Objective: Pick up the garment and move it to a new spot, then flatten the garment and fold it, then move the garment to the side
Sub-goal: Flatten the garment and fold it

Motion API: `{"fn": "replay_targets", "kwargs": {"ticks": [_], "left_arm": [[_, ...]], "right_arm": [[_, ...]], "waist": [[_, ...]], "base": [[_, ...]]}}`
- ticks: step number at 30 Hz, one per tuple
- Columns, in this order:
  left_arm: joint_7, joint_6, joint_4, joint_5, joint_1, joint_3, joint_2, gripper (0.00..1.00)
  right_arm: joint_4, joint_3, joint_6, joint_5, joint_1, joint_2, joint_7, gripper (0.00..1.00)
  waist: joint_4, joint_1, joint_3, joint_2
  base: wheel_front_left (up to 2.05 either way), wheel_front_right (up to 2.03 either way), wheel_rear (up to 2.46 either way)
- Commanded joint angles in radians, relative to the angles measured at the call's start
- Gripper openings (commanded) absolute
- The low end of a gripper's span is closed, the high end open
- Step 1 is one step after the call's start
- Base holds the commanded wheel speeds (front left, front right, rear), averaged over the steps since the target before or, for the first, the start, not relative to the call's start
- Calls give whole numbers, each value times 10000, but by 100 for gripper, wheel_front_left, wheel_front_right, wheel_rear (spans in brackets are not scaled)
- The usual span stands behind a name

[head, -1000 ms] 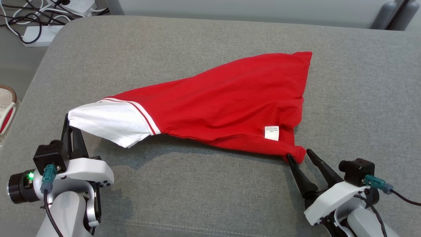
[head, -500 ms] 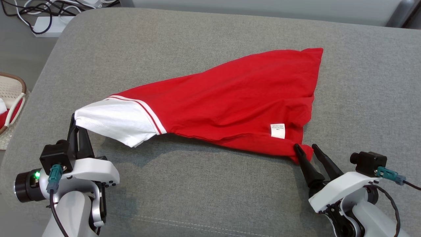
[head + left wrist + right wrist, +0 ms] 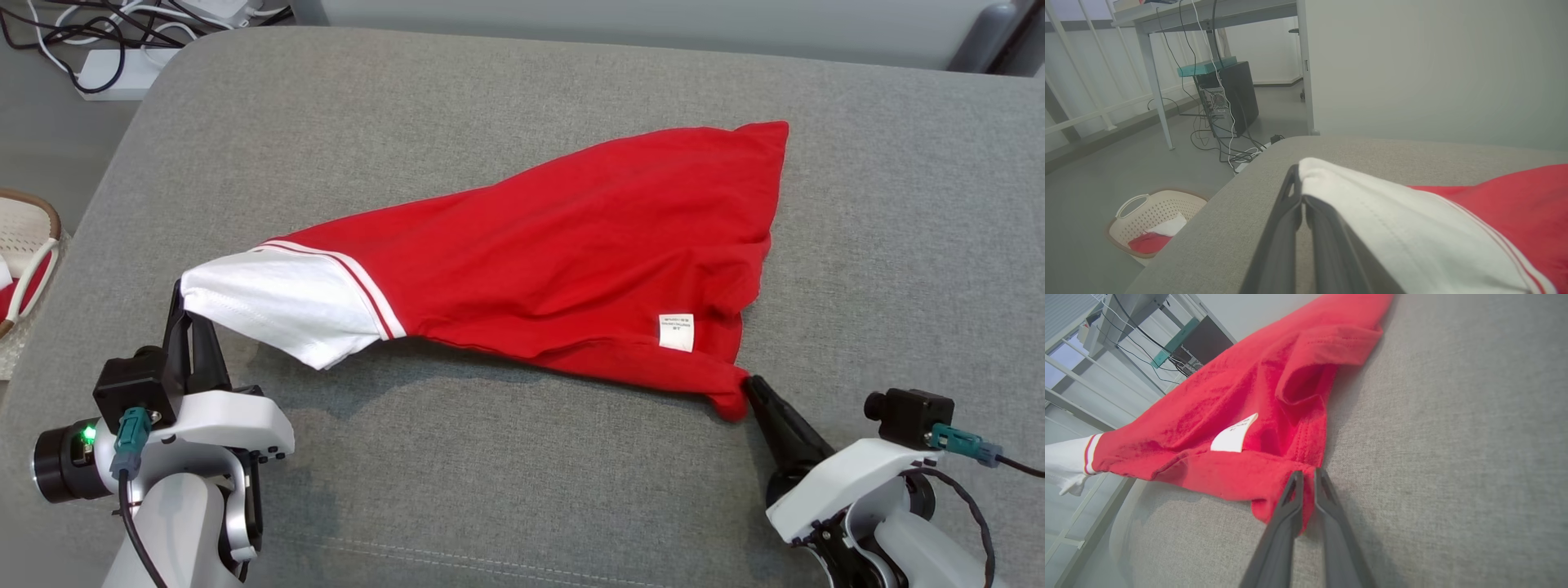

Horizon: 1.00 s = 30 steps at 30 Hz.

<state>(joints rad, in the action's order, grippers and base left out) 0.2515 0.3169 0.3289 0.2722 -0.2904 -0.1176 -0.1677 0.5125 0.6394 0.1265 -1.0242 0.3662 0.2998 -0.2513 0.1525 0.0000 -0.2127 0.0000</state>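
Note:
The garment [image 3: 571,261] is a red shirt with a white sleeve [image 3: 277,306] and a small white label [image 3: 675,332], stretched across the grey cushion [image 3: 490,114]. My left gripper [image 3: 178,296] is shut on the edge of the white sleeve [image 3: 1372,212], lifting it a little off the surface. At the lower right, my right gripper [image 3: 747,384] is shut on the garment's red bottom corner [image 3: 1282,498], with its fingers [image 3: 1290,506] pinching the fabric between them. In the right wrist view the garment [image 3: 1241,400] runs away to the upper left.
A woven laundry basket [image 3: 1155,222] holding red and white cloth stands on the floor left of the cushion [image 3: 1216,228]. Cables and a power strip [image 3: 114,69] lie on the floor behind. A desk with a computer tower [image 3: 1233,98] is further back.
My right gripper's fingers, spread around the red corner a second ago, have closed on it. The head camera has shifted slightly. The left gripper keeps its hold on the sleeve.

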Motion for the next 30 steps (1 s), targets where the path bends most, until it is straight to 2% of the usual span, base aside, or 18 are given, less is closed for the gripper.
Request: {"fn": "replay_targets", "kwargs": {"ticks": [1, 11, 12, 13, 18, 19, 21, 22, 23, 25, 27, 30], "left_arm": [[103, 6, -307, -149, -159, 391, -220, 0], [103, -42, -291, -158, -94, 442, -202, 0], [103, -49, -291, -160, -96, 443, -196, 0], [103, -58, -290, -161, -98, 442, -189, 0], [103, -117, -265, -188, -169, 405, -136, 0], [103, -128, -258, -192, -181, 400, -128, 0], [103, -149, -251, -199, -191, 398, -117, 0], [103, -158, -249, -201, -193, 400, -112, 0], [103, -167, -247, -204, -195, 404, -111, 0], [103, -177, -242, -208, -195, 422, -111, 0], [103, -188, -243, -215, -202, 435, -105, 0], [103, -205, -232, -231, -201, 451, -98, 0]], "right_arm": [[-88, 227, 42, -103, 153, 163, -105, 0], [-149, 118, 42, -227, 121, 166, -105, 0], [-152, 44, 42, -262, 102, 148, -105, 47], [-153, 5, 42, -270, 94, 137, -105, 100], [-119, 98, 42, -389, 173, -12, -105, 100], [-85, 153, 42, -419, 197, -32, -105, 97], [8, 286, 42, -483, 247, -57, -105, 80], [56, 348, 42, -503, 276, -65, -105, 76], [98, 393, 42, -529, 305, -79, -105, 50], [181, 457, 42, -585, 351, -101, -105, 38], [240, 531, 42, -626, 395, -91, -105, 0], [282, 576, 42, -677, 420, -53, -105, 0]], "waist": [[-20, 0, 18, 0], [-124, 0, 154, 0], [-126, 0, 160, 0], [-124, 0, 166, 0], [-43, 0, 133, 0], [-21, 0, 129, 0], [32, 0, 124, 0], [61, 0, 122, 0], [86, 0, 119, 0], [133, 0, 121, 0], [176, 0, 122, 0], [212, 0, 156, 0]], "base": [[0, 0, 0], [0, 0, 0], [0, 0, 0], [0, 0, 0], [0, 0, 0], [0, 0, 0], [0, 0, 0], [0, 0, 0], [0, 0, 0], [0, 0, 0], [0, 0, 0], [0, 0, 0]]}}
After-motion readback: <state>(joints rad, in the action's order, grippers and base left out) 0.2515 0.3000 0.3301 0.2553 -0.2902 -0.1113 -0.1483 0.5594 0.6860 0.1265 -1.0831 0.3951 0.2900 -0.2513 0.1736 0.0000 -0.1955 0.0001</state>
